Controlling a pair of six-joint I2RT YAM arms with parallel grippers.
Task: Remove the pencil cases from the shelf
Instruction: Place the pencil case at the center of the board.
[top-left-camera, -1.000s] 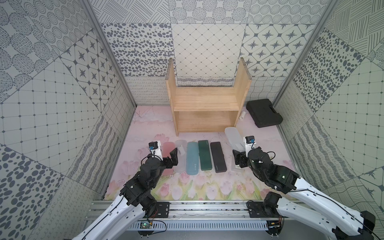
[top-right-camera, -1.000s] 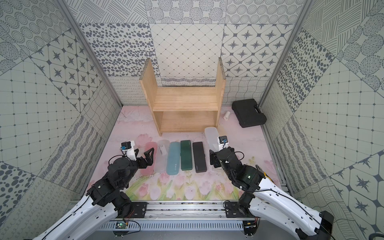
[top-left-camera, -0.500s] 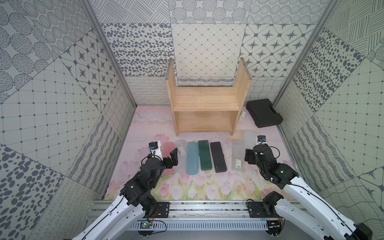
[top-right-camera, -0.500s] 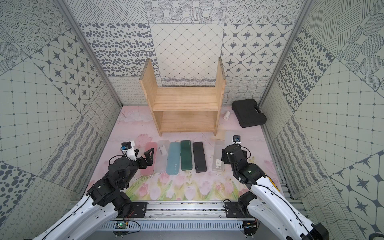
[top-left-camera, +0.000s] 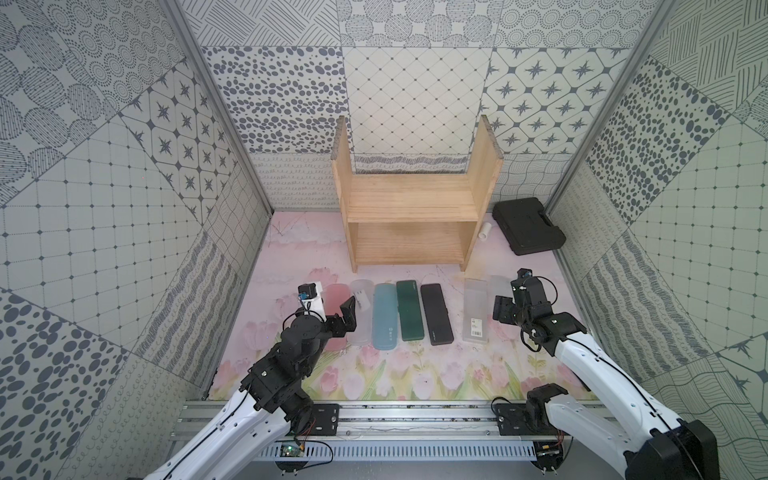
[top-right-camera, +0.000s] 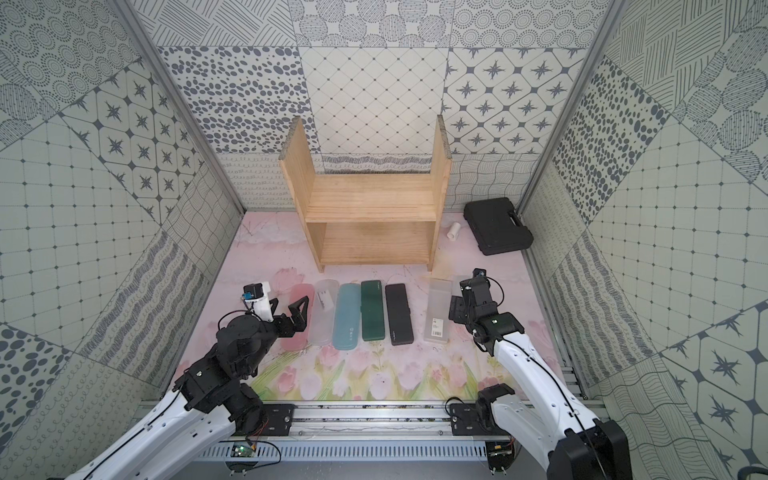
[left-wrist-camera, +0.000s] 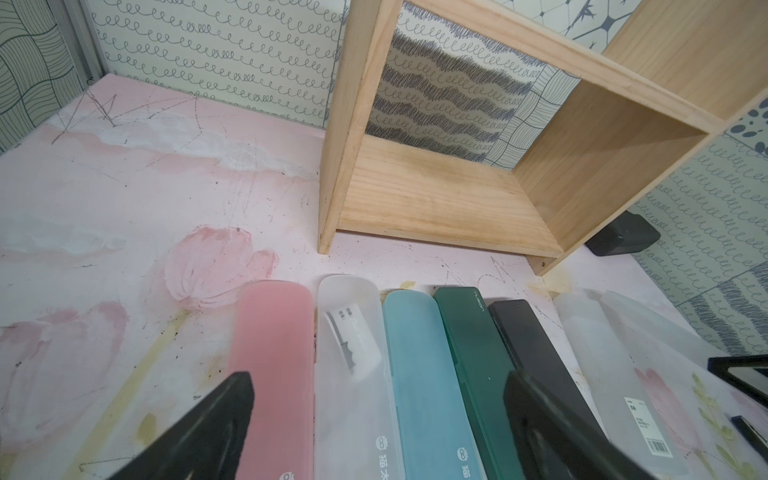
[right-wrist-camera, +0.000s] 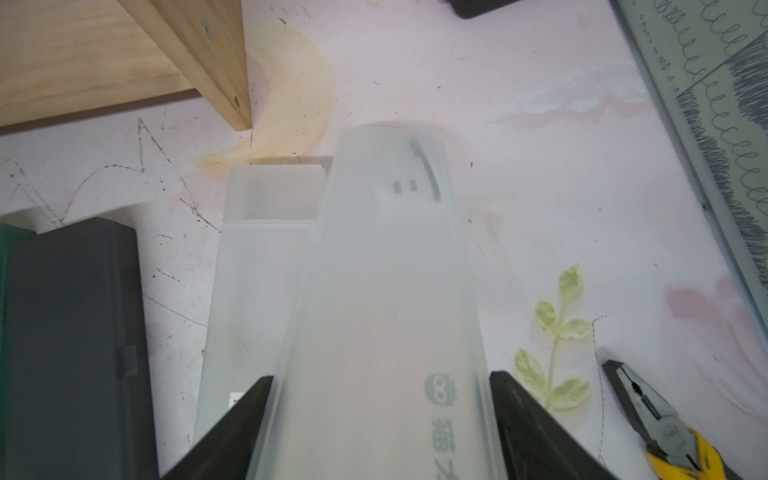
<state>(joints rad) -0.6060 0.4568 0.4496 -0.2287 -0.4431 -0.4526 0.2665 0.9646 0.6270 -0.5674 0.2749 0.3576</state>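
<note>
While the right jaws grip a frosted clear pencil case (right-wrist-camera: 382, 299) between them, a second clear case (right-wrist-camera: 249, 299) lies just beside on the worktop (right-wrist-camera: 540, 187); the left jaws gape wide over the pink case (left-wrist-camera: 272, 374), with the shelf (left-wrist-camera: 436, 199) beyond.

The pink tulip-print tabletop (top-left-camera: 291, 232) carries the wooden shelf (top-left-camera: 409, 199) at twelve o'clock, a black toolbox (top-left-camera: 528, 224) at two, a white roll (top-left-camera: 485, 230) between them, and six pencil cases (top-left-camera: 410, 311) in a row at the centre.
</note>
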